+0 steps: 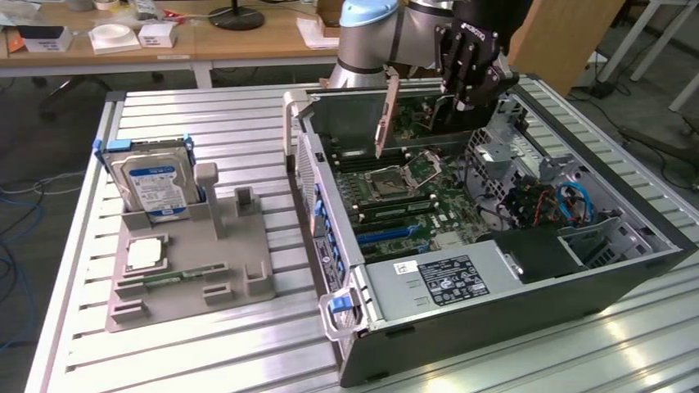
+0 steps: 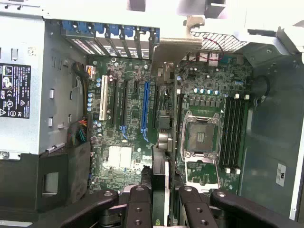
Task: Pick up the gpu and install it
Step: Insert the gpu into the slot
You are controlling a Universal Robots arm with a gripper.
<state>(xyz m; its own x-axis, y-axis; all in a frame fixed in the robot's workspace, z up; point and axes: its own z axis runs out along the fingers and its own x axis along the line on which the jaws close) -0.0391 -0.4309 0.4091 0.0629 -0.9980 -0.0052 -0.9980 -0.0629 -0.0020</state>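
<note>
Aluminium slatted table [image 1: 218, 344] carries an open computer case [image 1: 492, 327] lying on its side, motherboard [image 1: 404, 196] facing up. The gripper [image 1: 472, 94] hangs over the rear part of the case, jaws clamped on the gpu [image 2: 160, 166], which stands on edge between the two fingers. In the exterior view the card's metal end bracket [image 1: 385, 110] runs down close to the rear wall of the case. From the wrist view the card sits edge-on over the board, between the long blue slot [image 2: 145, 107] and the empty processor socket [image 2: 199, 137]. Whether its lower edge touches a slot cannot be told. On the exterior view's left, well apart from the case, a grey holder [image 1: 186, 295] stands on the table. It keeps a hard drive [image 1: 153, 184] with a blue and white label upright, a processor chip [image 1: 146, 254] lying flat, and a narrow memory stick [image 1: 180, 276] just beside the chip.
</note>
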